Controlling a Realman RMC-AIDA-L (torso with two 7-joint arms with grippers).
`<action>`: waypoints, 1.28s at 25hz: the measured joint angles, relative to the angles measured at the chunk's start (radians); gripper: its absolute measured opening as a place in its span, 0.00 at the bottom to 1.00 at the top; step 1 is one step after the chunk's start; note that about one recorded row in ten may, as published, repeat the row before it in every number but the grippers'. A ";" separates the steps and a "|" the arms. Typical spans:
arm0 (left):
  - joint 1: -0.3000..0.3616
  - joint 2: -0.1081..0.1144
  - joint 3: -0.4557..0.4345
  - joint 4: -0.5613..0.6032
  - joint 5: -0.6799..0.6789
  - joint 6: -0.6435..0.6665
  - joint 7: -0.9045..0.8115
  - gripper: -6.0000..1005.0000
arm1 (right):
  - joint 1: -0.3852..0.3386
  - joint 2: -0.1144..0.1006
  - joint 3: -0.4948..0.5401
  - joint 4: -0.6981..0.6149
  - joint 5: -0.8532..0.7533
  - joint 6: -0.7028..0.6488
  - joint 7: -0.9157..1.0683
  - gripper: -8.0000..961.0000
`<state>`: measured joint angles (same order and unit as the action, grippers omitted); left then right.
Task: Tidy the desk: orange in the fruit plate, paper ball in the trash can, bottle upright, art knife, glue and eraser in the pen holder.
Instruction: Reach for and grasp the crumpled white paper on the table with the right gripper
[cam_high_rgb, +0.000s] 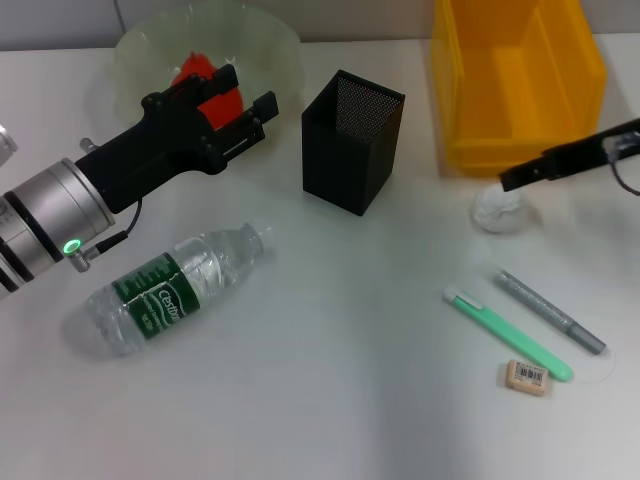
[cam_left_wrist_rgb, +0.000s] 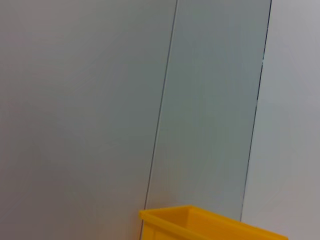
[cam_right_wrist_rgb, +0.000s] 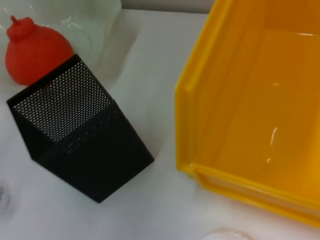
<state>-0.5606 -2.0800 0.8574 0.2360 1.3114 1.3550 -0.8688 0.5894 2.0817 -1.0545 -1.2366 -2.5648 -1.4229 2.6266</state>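
Left claw (cam_high_rgb: 238, 103), fingers spread, hovers at the fruit plate (cam_high_rgb: 270, 40) with nothing between its fingers; right claw (cam_high_rgb: 512, 178), fingers' state unclear, sits over the paper ball (cam_high_rgb: 498, 210) beside the trash can (cam_high_rgb: 520, 85). Bottle (cam_high_rgb: 170, 288) lies flat on the worktop (cam_high_rgb: 330, 400), cap toward the pen holder (cam_high_rgb: 352, 140)

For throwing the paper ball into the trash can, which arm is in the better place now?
The right arm, probably. The right gripper hangs just above the paper ball, beside the trash can. The left gripper is far across the desk, over the fruit plate with the orange.
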 joint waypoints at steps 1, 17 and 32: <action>0.000 0.000 0.000 0.000 0.000 -0.002 0.000 0.65 | 0.008 0.000 -0.012 0.006 -0.010 0.011 0.009 0.74; 0.007 0.000 0.000 0.000 0.000 -0.026 0.001 0.65 | 0.131 0.000 -0.071 0.183 -0.097 0.078 0.051 0.76; 0.013 0.000 0.002 -0.001 0.000 -0.039 0.001 0.65 | 0.160 0.001 -0.118 0.252 -0.126 0.121 0.063 0.82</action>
<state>-0.5477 -2.0800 0.8591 0.2351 1.3116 1.3155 -0.8681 0.7493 2.0832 -1.1726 -0.9845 -2.6909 -1.3022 2.6900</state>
